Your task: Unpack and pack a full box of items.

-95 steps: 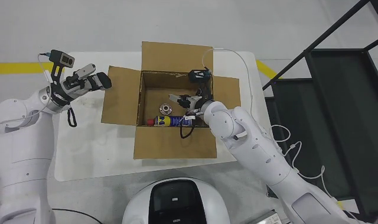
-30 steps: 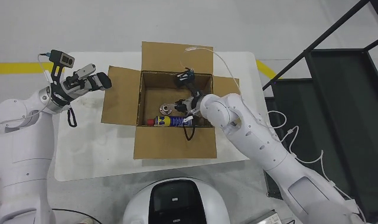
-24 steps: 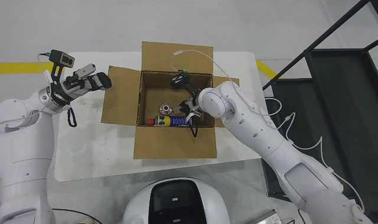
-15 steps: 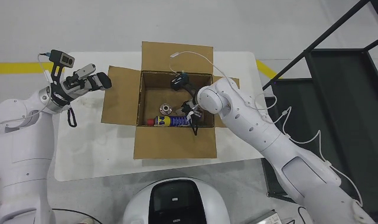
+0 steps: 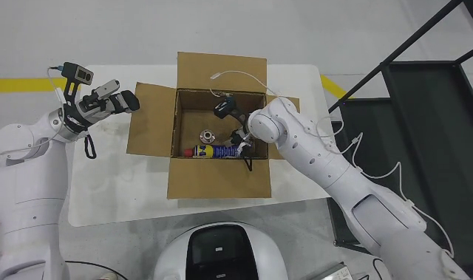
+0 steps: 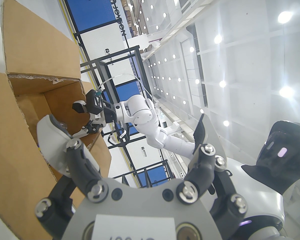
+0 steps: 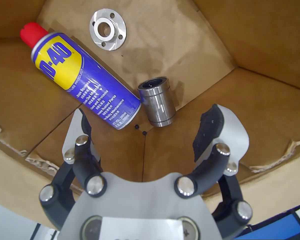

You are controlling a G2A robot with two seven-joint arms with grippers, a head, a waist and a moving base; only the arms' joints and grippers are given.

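**Count: 5 things, one of each kind**

I count 3 loose items, all different:
- 1 spray can [image 7: 80,78], blue and yellow with a red cap
- 1 round metal flange [image 7: 107,29] with a centre bore
- 1 steel cylindrical bushing [image 7: 156,104]

They lie in 1 cardboard box [image 5: 218,178], which has 4 flaps folded out. Under it I see 1 white table [image 5: 111,184].

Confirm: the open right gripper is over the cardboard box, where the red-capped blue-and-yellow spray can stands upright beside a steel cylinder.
Not so: the red-capped blue-and-yellow spray can lies on its side, as the right wrist view shows. The rest holds: the open right gripper over the cardboard box, the steel cylinder beside the can.
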